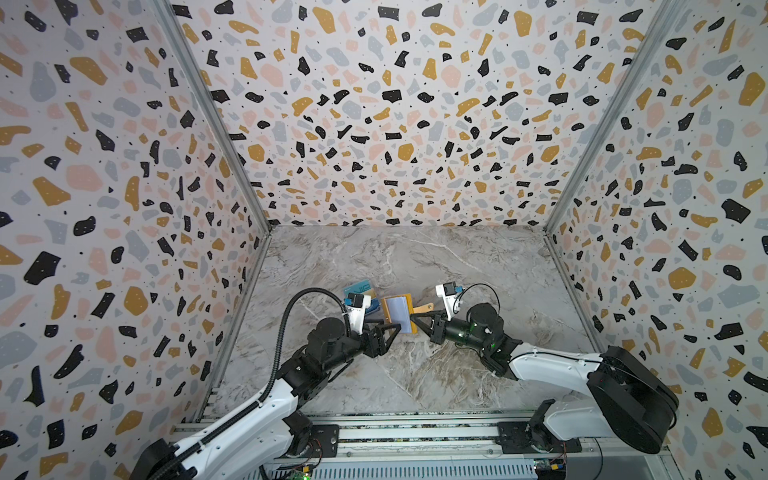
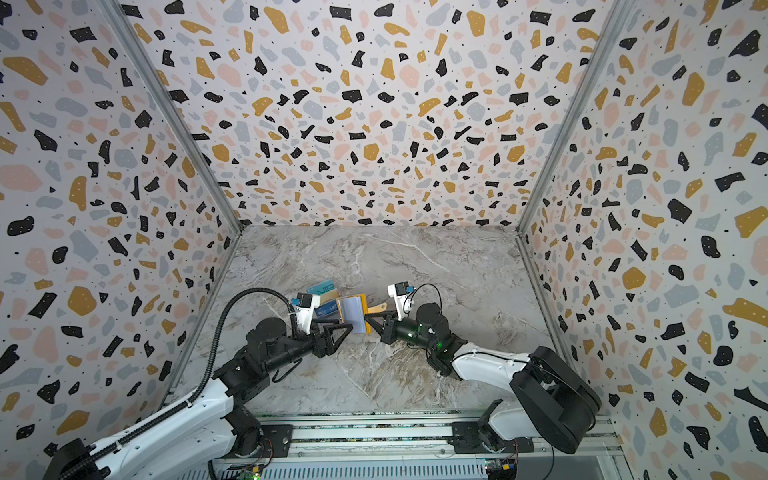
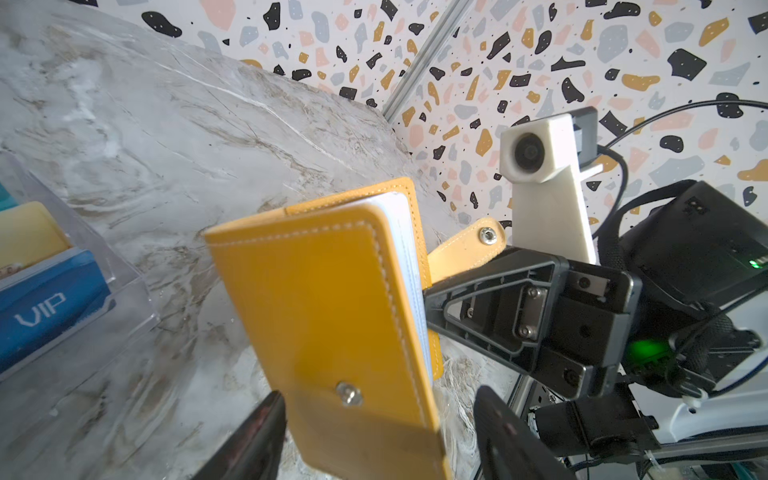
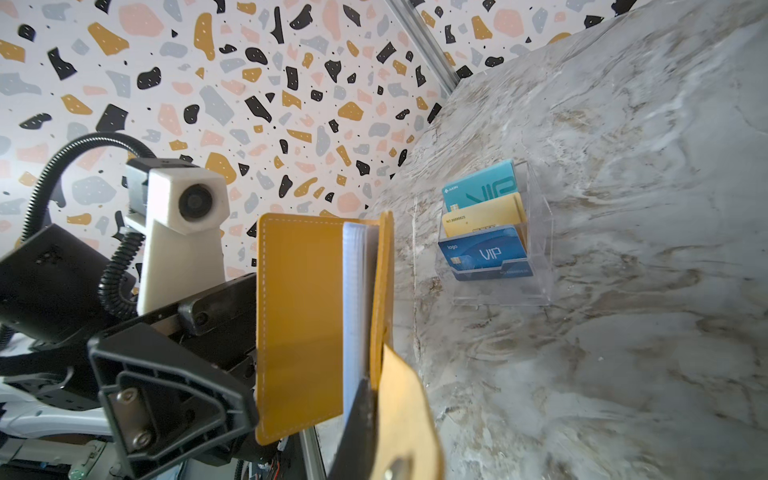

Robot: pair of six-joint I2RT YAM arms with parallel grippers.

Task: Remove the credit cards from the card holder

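Evidently little of the task is done: all three credit cards (image 4: 484,224) (teal, beige-gold and dark blue, two lettered "VIP") are seen standing in the tiers of a clear stand (image 4: 540,249) on the worktop (image 4: 623,353), and no card is seen lying loose. If that stand is the card holder meant, every card is judged left to be pulled.

A yellow wallet (image 3: 328,299) is held up between the two arms, its covers parted on pale sleeves (image 4: 353,291). Whether any card is tucked into those cannot be told.

The right gripper (image 3: 432,303) is clenched on the wallet's back cover, beside the snap strap (image 3: 465,249). The left gripper (image 3: 379,399) is released, its jaws set apart on either side of the front cover's edge, with no grip shown.

In both top views the cards are placed just beyond the left arm's wrist camera, beside the wallet and apart from both grippers. Nothing is reaching into the stand.
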